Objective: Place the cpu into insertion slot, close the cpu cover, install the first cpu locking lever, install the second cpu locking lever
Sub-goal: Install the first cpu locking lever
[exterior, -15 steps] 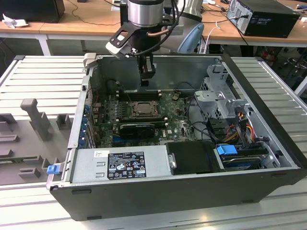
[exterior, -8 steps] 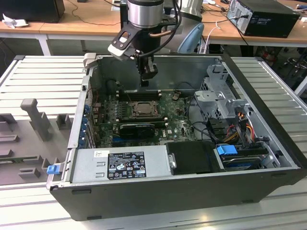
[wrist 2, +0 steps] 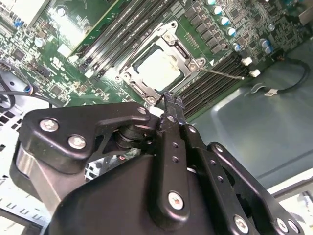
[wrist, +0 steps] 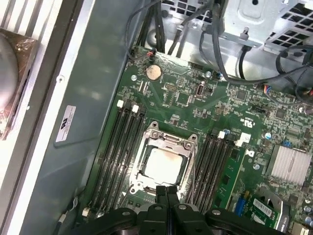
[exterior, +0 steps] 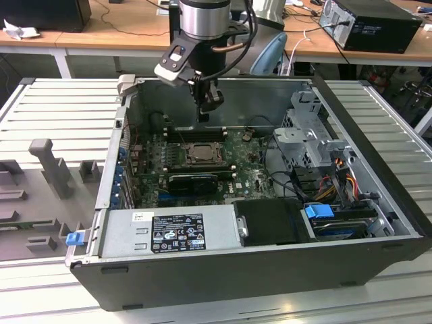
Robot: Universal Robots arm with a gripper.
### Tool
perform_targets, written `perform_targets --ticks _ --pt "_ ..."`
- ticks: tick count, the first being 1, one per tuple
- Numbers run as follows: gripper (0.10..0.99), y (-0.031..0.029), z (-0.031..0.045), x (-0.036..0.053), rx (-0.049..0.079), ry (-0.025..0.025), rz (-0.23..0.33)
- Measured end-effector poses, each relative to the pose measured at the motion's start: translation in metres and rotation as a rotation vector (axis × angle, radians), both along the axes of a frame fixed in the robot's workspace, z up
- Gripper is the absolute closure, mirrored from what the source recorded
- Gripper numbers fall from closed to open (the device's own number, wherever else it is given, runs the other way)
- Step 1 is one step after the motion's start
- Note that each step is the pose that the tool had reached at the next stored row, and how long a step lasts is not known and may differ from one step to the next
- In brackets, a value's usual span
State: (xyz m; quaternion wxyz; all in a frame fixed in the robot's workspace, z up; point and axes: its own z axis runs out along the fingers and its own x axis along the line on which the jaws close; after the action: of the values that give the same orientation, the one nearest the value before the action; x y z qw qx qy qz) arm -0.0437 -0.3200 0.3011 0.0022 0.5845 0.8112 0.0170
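The jaws are pressed together and empty, poised above one edge of the slot [wrist: 138, 185]. The cpu [wrist: 164, 164] sits seated just below them, with the cover [wrist: 168, 142] flat around it.

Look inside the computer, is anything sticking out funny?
Yes. A thin silver lever sticks out sideways from the cpu cover across the memory slots, not tucked along the frame. The cpu lies flat.
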Motion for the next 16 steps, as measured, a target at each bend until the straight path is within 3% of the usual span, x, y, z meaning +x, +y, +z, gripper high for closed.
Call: perform_targets --ticks 16 --pt "0.980 0.0000 -0.0009 0.0000 0.000 -0.0001 0.177"
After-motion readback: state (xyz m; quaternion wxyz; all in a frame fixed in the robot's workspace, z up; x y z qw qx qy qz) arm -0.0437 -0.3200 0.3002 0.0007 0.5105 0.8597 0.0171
